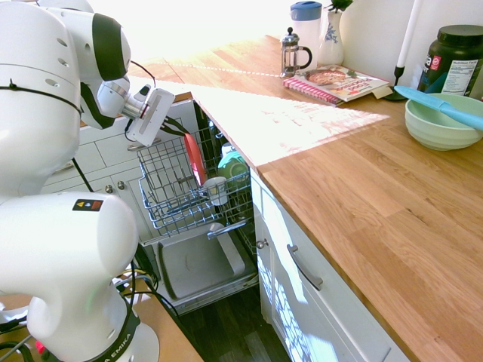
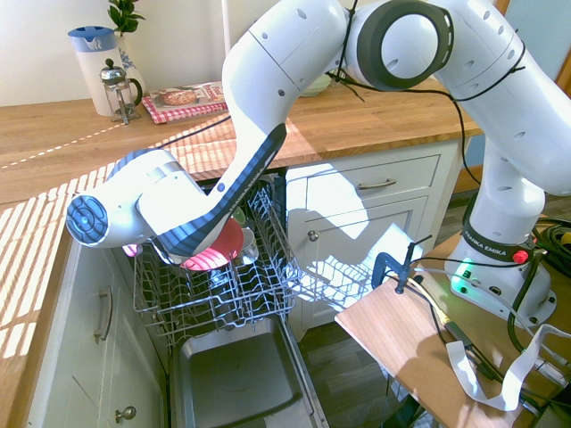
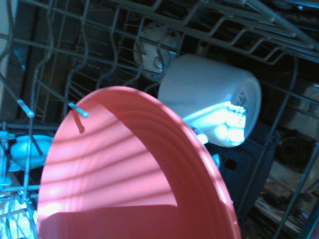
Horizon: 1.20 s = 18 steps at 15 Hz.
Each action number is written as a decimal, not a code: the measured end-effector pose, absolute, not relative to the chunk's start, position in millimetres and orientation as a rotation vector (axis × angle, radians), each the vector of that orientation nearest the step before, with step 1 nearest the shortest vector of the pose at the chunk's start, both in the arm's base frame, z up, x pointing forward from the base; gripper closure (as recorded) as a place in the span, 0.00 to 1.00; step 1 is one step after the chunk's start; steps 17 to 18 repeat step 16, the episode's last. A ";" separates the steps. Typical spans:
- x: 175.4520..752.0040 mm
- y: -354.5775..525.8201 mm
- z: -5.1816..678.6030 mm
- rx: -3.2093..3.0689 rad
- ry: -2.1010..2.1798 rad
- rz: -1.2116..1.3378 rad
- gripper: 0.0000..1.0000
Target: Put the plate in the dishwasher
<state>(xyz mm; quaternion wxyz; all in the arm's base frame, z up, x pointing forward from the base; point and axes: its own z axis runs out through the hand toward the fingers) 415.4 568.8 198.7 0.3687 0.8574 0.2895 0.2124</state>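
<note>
One plate (image 1: 195,157) matters here, a coral-red plastic disc with a low raised rim, and it stands on edge in the wire rack (image 1: 160,197) of the dishwasher (image 1: 198,265). It sits toward the back half of that rack, just beside a white mug (image 1: 216,190) that lies tipped among the tines. From the wrist view the plate (image 3: 114,174) fills the near field, its ridged rim curving past the mug (image 3: 212,97), with rack wires crossing behind it.

By the look of it the plate is light and stiff, unlikely to crack if it knocks a tine, but smooth enough to slide in a pinch. The rim is the sensible place to take it, since the thin edge gives two flat faces to press on; the broad centre offers nothing to grip.

The end effector (image 1: 170,130) reaches down at a slant over the rack's rear corner, and its fingers appear pressed together on the plate's upper rim. In the second exterior view the arm hides most of the contact, and only a red crescent of plate (image 2: 217,252) shows beneath it, near the top of the rack (image 2: 214,294).

I would judge the plate is nearly seated between tines, though whether it rests on the rack yet I cannot tell.
</note>
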 end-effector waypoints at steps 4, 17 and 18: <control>434.3 579.2 211.7 2.297 0.778 0.424 0.00; 458.8 591.6 271.7 2.487 0.791 0.130 0.00; 458.8 591.6 271.7 2.487 0.791 0.130 0.00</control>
